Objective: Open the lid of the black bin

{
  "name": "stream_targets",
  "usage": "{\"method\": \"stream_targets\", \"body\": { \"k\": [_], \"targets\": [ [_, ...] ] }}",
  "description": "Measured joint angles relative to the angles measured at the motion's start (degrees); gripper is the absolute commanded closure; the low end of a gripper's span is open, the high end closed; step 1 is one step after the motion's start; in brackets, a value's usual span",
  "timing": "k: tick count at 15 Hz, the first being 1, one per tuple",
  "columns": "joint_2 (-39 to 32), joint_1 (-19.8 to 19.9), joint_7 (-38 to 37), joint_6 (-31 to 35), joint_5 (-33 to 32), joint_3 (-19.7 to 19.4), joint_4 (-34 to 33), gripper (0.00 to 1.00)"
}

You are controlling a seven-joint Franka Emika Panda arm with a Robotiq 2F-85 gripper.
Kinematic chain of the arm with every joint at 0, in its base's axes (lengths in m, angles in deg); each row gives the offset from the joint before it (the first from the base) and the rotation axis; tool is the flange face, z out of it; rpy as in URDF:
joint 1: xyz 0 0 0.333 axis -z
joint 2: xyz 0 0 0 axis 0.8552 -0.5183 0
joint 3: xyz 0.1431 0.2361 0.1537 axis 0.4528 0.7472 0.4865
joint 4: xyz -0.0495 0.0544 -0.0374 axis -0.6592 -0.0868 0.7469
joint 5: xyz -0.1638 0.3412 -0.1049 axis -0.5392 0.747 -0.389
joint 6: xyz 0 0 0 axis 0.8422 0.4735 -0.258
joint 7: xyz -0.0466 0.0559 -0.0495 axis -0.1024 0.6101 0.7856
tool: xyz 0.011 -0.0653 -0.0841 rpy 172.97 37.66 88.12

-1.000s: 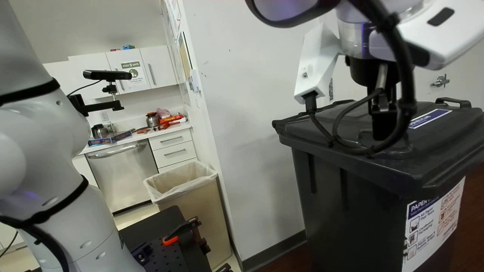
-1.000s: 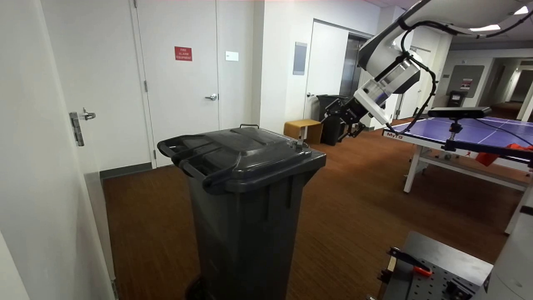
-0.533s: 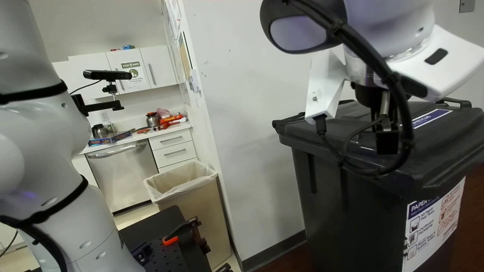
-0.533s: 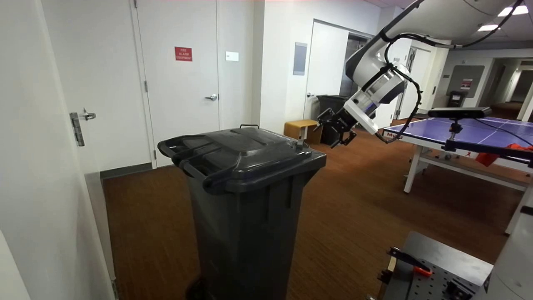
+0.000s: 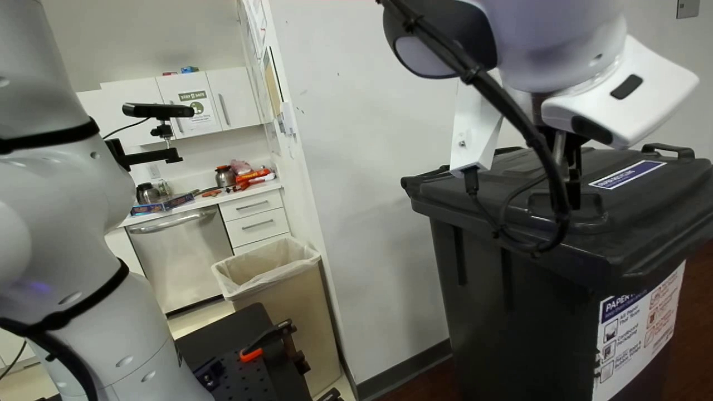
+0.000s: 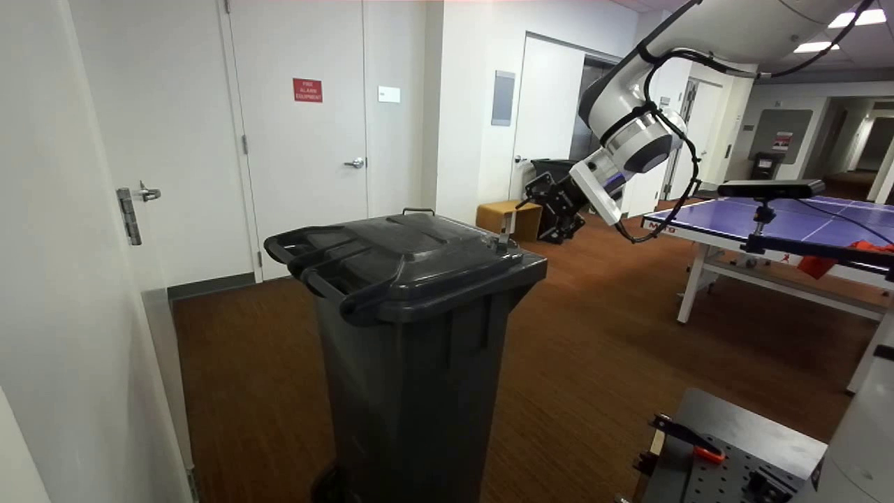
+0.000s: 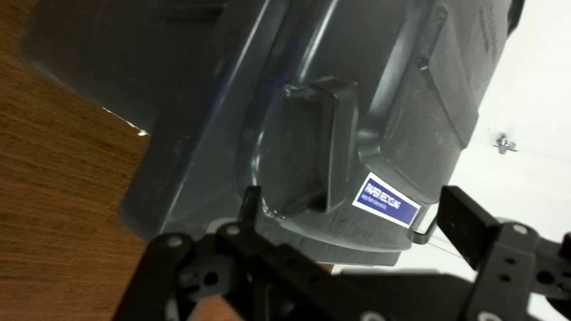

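Brown floor [image 6: 601,335] bears the black bin [image 6: 419,384], its lid [image 6: 426,241] closed ahead of wide-parted, empty fingers [image 7: 461,218]: seemingly the approach; next, hook the raised ridge [image 7: 342,145].

Can't quite name the tiny orange things [image 5: 253,175] by the counter's [image 5: 203,202] right back corner, trace its front edge behind the arm [image 5: 72,189], or see the black bin's [image 5: 518,328] cut-off foot.
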Motion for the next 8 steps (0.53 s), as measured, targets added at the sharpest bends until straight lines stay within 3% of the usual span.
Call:
{"method": "stream_targets", "body": {
  "k": [3, 8],
  "targets": [
    [-0.2, 0.0, 3.4, 0.3, 5.2, 0.5, -0.2, 0.0],
    [-1.4, 0.0, 4.7, 0.3, 7.9, 0.9, -0.5, 0.0]
  ]
}}
